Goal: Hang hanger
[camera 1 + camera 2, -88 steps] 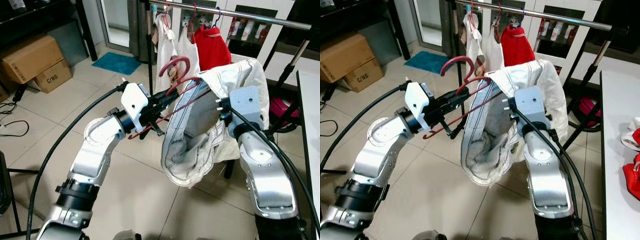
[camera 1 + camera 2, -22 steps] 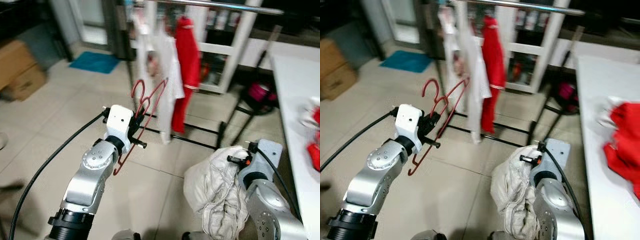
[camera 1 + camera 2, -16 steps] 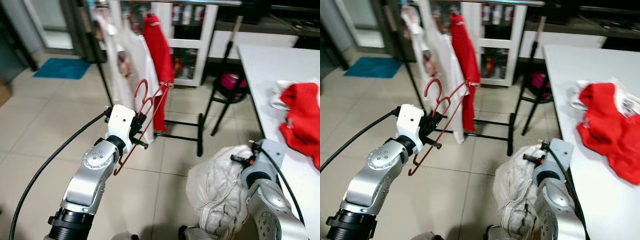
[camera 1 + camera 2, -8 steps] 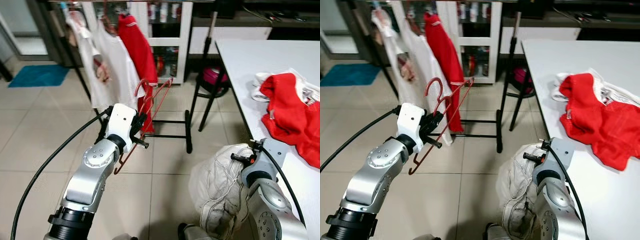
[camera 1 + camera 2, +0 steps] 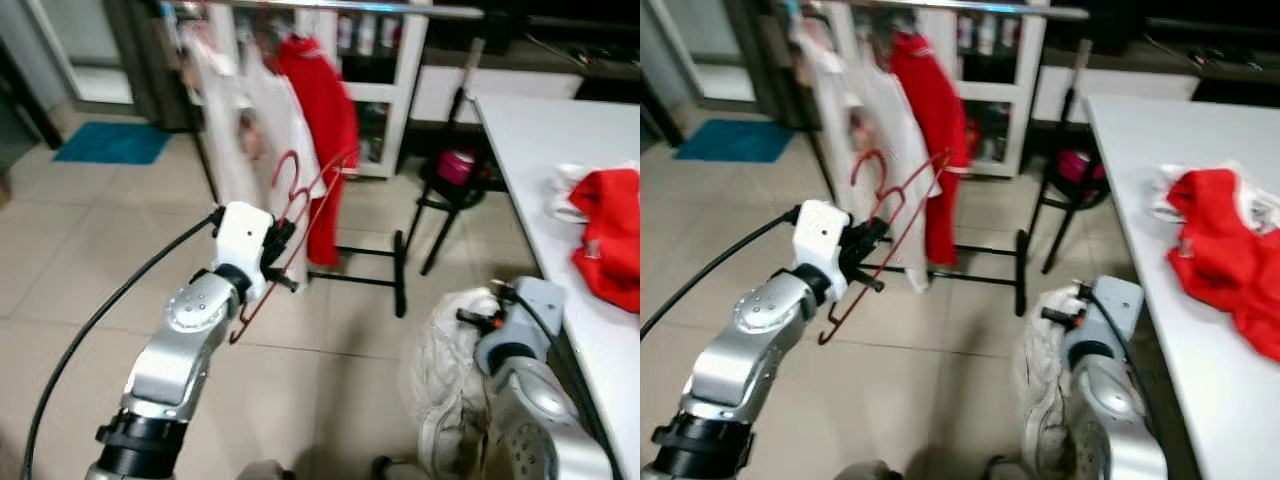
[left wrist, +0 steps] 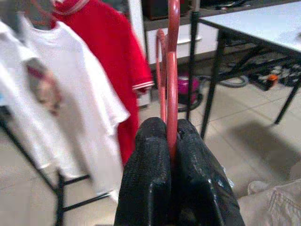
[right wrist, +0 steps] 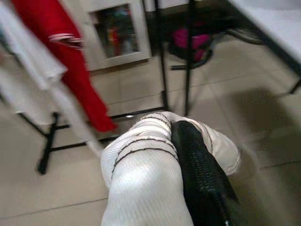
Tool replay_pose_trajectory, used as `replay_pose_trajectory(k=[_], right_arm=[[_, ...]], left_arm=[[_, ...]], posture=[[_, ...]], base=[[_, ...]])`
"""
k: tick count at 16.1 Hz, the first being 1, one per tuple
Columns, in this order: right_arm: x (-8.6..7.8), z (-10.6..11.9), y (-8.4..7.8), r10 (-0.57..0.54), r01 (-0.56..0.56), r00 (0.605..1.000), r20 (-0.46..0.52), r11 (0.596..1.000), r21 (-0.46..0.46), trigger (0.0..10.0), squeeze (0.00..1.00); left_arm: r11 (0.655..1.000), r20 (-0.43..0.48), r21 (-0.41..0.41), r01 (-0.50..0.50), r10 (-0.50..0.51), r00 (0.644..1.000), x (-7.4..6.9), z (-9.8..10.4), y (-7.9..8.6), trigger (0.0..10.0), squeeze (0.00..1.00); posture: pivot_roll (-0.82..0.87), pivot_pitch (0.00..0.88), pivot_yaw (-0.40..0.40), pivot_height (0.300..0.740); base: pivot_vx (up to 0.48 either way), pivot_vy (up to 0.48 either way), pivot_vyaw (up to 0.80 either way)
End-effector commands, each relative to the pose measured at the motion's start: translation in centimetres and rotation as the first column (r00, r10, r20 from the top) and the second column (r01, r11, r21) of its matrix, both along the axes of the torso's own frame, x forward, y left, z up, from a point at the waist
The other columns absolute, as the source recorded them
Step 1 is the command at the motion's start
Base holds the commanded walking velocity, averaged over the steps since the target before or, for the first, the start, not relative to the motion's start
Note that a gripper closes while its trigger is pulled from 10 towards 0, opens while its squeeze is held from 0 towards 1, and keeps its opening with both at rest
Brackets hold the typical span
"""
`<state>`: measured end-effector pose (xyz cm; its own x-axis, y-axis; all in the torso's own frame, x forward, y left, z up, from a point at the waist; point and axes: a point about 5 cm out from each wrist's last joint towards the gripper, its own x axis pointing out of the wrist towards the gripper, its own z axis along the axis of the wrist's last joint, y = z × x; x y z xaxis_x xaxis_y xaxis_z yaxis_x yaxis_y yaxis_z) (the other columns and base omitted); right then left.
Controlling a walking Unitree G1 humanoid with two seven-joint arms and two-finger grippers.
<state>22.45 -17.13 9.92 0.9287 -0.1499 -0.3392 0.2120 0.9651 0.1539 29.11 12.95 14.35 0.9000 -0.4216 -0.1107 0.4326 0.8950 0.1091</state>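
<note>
Red hanger [image 5: 300,215] empty, raised mid-air w/ hook up, short of the rail [image 5: 330,8]. Pinched at the wire by left gripper [image 6: 170,141], fingers [image 6: 148,174] pressed tight. Just beyond: white shirts [image 5: 262,120] & red shirt [image 5: 325,110] hanging on the rail, crowding that stretch. Right gripper [image 7: 197,160] low beside desk [image 5: 530,130], clamped on cream garment [image 5: 440,390]. Red clothes [image 5: 610,235] heaped on desk.
</note>
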Motion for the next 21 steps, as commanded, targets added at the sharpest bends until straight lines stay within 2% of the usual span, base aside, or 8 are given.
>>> replay_pose_trajectory(k=[1,3,21], right_arm=[[0.21,0.86,-0.06,-0.006,0.006,0.999,0.045,1.0,0.005,10.0,0.0],[0.2,0.84,-0.04,-0.005,0.005,0.999,0.045,1.0,0.009,10.0,0.0],[-0.19,0.44,-0.72,-0.062,0.062,0.998,0.019,0.998,0.018,10.0,0.0]], left_arm=[[1.0,0.02,-0.01,0.017,-0.017,1.0,-0.06,0.55,-0.36,10.0,0.0],[1.0,0.02,-0.009,0.022,-0.021,1.0,-0.06,0.53,-0.45,10.0,0.0],[0.999,0.012,0.002,0.043,-0.043,0.999,0.29,0.57,-0.63,10.0,0.0]], posture=[[0.0,0.04,0.036,0.74],[0.0,0.04,0.036,0.74],[-0.01,0.048,0.056,0.74]], base=[[0.0,0.334,0.0],[0.0,0.336,-0.21],[0.0,0.335,-0.8]])
